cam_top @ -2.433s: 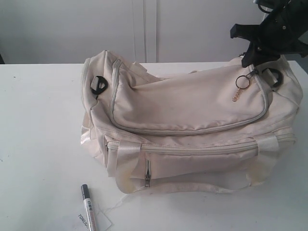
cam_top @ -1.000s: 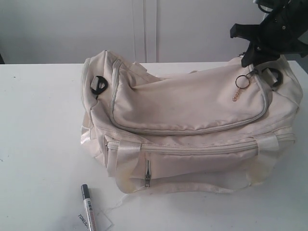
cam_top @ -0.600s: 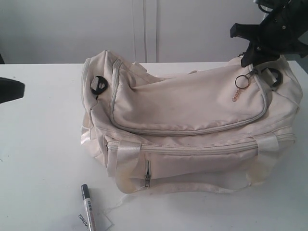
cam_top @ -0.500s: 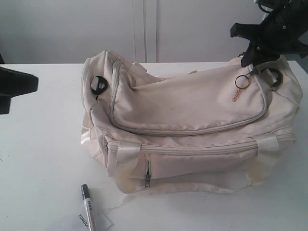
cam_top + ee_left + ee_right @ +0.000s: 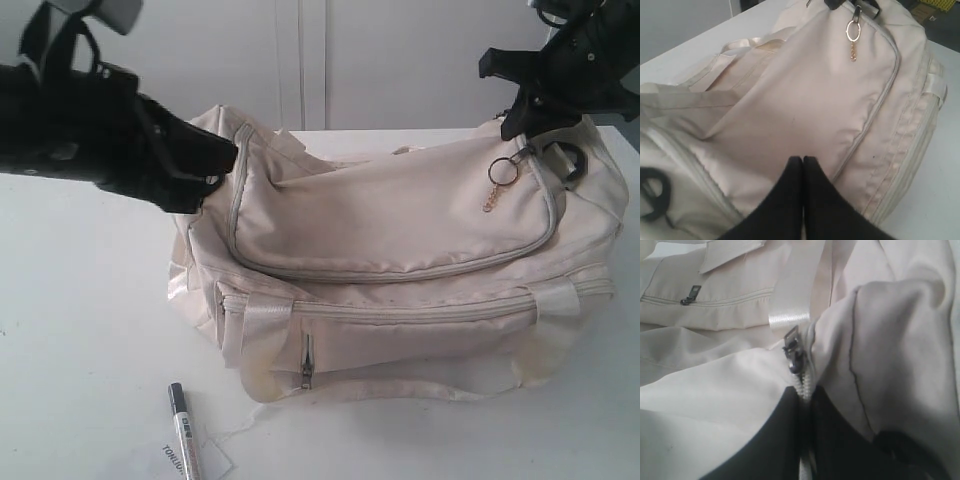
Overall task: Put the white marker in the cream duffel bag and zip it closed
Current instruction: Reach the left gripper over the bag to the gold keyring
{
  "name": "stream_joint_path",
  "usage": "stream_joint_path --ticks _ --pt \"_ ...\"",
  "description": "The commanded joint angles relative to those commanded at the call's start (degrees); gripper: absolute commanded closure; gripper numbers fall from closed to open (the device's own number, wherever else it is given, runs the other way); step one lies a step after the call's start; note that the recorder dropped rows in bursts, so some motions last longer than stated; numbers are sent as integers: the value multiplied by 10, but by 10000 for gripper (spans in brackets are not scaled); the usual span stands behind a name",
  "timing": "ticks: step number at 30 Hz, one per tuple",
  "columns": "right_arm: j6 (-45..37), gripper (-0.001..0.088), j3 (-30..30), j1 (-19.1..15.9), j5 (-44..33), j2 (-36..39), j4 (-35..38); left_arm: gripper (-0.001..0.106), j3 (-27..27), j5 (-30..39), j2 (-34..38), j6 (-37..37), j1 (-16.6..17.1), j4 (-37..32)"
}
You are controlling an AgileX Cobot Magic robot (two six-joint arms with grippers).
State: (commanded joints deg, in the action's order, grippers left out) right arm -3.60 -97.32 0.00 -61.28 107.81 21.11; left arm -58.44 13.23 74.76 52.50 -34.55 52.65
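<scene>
White marker [image 5: 183,440] lies on the counter [image 5: 80,330] before the cream duffel bag [image 5: 400,220], which looks zipped. The right tool [image 5: 805,395] pinches the zip seam below the slider [image 5: 794,357]. The left tool [image 5: 803,165], pressed together and empty, hovers over the bag's other end and should move to the slider and pull the zip open while the right tool holds the seam.

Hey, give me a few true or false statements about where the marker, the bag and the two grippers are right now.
1. The white marker lies on the table, outside the cream duffel bag. True.
2. The left gripper holds the marker. False: it is shut on nothing, at the bag's left end.
3. The gold ring hangs at the bag's end near the right gripper. True.
4. The right gripper is beside the marker. False: it pinches the bag along its zipper.
</scene>
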Motion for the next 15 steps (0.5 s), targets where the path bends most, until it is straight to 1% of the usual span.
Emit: stream_joint_path --ticks 3,6,12,15 --pt "0 868 0 0 -5 0 0 1053 -23 -51 40 2 -40 0" --pt "0 868 0 0 -7 0 0 1053 -50 -77 77 2 -66 -11" --pt "0 868 0 0 -9 0 0 1053 -107 -89 144 4 -96 -12" --pt "0 868 0 0 -10 0 0 1053 -135 -87 170 4 -96 -12"
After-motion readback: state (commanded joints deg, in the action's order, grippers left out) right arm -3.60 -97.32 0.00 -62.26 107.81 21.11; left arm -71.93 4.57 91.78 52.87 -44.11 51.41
